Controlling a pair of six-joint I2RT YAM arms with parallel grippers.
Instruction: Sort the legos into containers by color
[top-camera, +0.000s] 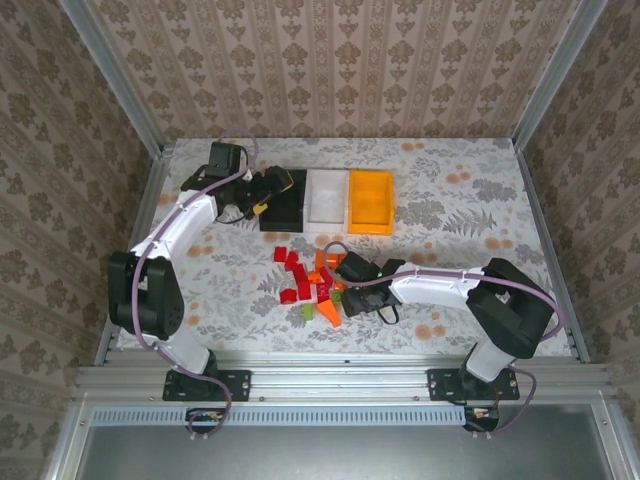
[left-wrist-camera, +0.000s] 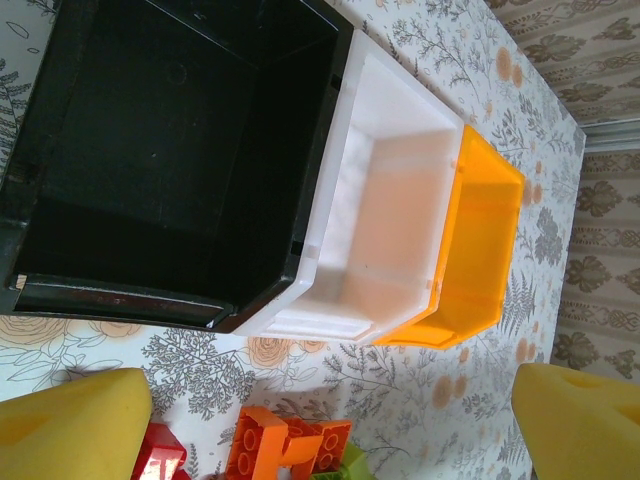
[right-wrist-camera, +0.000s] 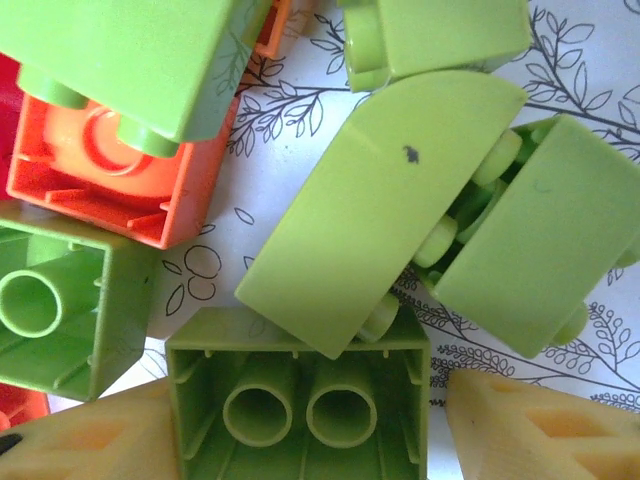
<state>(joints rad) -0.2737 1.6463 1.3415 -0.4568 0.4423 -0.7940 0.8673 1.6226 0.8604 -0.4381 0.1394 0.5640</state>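
The legos (top-camera: 305, 280) lie in a loose heap of red, orange and light green at the table's middle. My right gripper (top-camera: 335, 292) is down in that heap. Its jaws (right-wrist-camera: 310, 430) straddle a light green brick (right-wrist-camera: 300, 400) lying hollow side up; the left pad touches it and a small gap remains at the right pad (right-wrist-camera: 530, 425). A curved green brick (right-wrist-camera: 380, 220) leans on it. The containers stand in a row behind: black (top-camera: 283, 205), white (top-camera: 326, 200), orange-yellow (top-camera: 369, 200). My left gripper (top-camera: 262, 190) hovers open and empty by the black bin (left-wrist-camera: 180, 150).
An orange lego (left-wrist-camera: 270, 445) and a red one (left-wrist-camera: 160, 460) lie on the cloth below the left jaws, in front of the white bin (left-wrist-camera: 390, 220) and black bin. An orange brick (right-wrist-camera: 100, 170) and more green ones crowd the right gripper. Walls enclose the table.
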